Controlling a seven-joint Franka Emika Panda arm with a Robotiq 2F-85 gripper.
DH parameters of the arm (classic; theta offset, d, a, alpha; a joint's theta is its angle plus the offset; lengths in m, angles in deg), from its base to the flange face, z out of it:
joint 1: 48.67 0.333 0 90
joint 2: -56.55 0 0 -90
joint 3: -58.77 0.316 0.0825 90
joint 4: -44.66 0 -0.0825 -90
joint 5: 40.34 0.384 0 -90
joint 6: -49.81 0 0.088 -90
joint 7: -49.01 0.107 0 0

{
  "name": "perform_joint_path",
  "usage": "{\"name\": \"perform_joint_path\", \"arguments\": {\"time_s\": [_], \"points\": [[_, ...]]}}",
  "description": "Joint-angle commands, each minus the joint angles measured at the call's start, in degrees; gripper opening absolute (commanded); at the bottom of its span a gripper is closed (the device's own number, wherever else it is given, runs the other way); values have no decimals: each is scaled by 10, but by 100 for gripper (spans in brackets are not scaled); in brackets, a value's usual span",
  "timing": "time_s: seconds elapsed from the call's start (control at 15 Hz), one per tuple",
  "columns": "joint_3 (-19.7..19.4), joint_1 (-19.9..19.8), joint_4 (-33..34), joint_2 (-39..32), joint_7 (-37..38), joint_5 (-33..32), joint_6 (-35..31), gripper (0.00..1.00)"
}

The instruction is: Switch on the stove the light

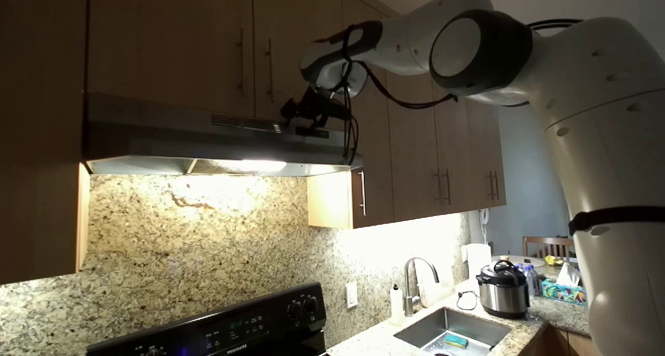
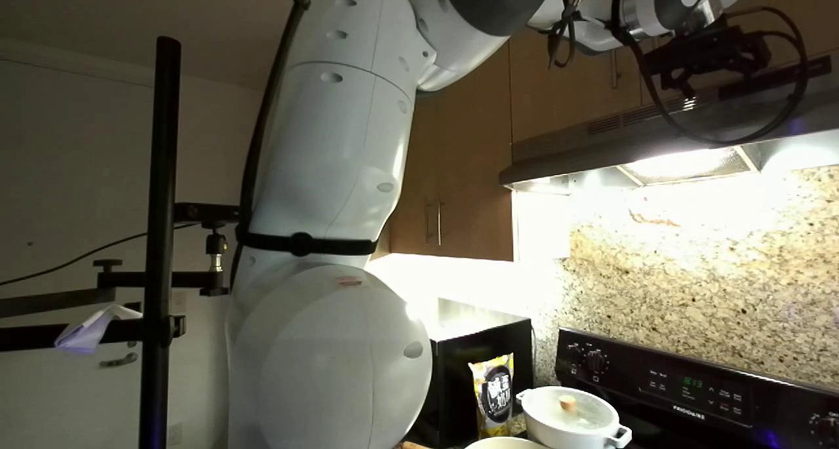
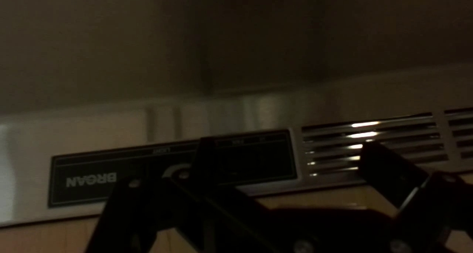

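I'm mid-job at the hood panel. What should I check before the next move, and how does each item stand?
1. Hood light lit: ok, glowing in both exterior views; backing off is probably next.
2. Gripper empty: ok, open with nothing held.
3. LIGHT label in sight: ok, though upside down in the wrist view.
4. Panel fully in sight: not ok, a finger hides part of it.
5. Gap between that finger and the panel: cannot tell, the views don't settle contact.
6. Cable clear of the hood: cannot tell, it loops in front of it in an exterior view.
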Motion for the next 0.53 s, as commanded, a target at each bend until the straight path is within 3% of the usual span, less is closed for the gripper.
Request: {"name": "perform_joint_path", "arguments": {"time_s": [0.0, 0.27, 0.47], "points": [[2, 8, 8, 1, 0, -16, 3, 100], [-4, 22, -15, 25, 27, -81, -11, 100], [-7, 40, -23, 45, 95, -155, -5, 100]]}}
